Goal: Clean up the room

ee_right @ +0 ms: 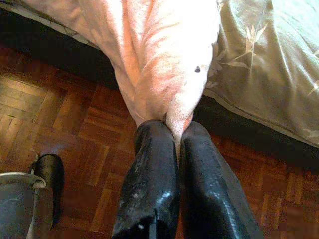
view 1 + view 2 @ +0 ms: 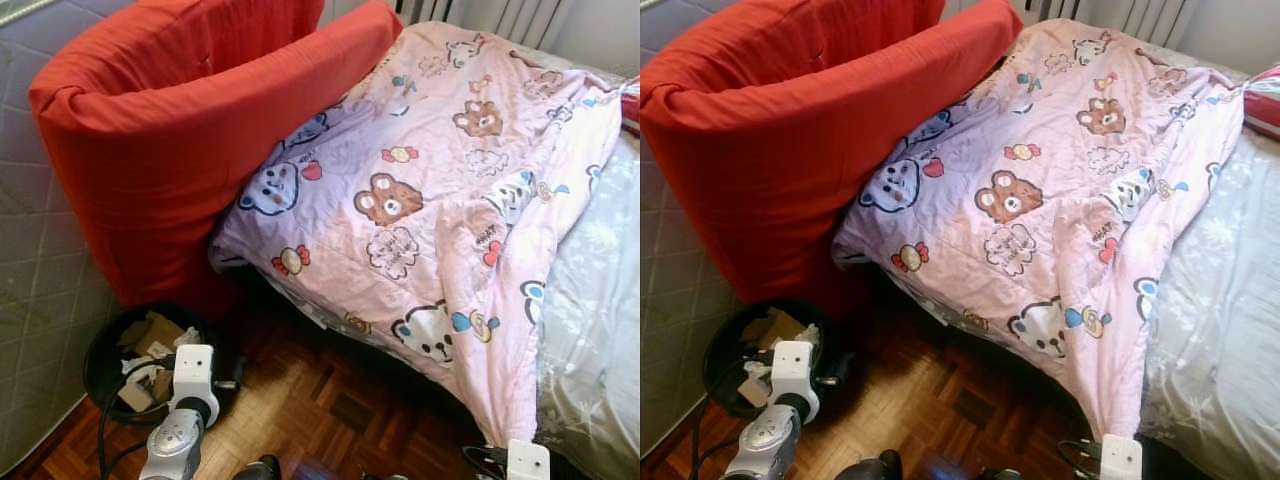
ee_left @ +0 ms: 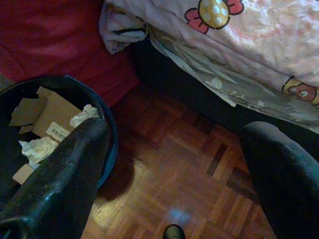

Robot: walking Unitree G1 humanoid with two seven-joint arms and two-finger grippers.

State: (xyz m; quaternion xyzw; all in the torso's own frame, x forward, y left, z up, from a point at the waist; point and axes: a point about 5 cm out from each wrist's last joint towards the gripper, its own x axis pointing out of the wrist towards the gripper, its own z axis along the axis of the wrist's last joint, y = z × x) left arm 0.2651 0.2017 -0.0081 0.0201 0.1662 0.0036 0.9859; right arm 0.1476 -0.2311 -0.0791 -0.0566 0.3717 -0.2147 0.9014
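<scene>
Fingers of right gripper (image 1: 172,137) pinched tight on the pink blanket (image 2: 440,190) corner hanging off the bed (image 2: 600,300) edge; left gripper (image 3: 169,149) spread empty; blanket unstraightened, tidying barely begun

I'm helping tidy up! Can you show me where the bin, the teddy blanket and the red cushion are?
bin (image 2: 100,345): left eye view, on its black rim.
teddy blanket (image 2: 440,190): left eye view, mid pink fabric.
red cushion (image 2: 150,170): left eye view, its front face.
</scene>
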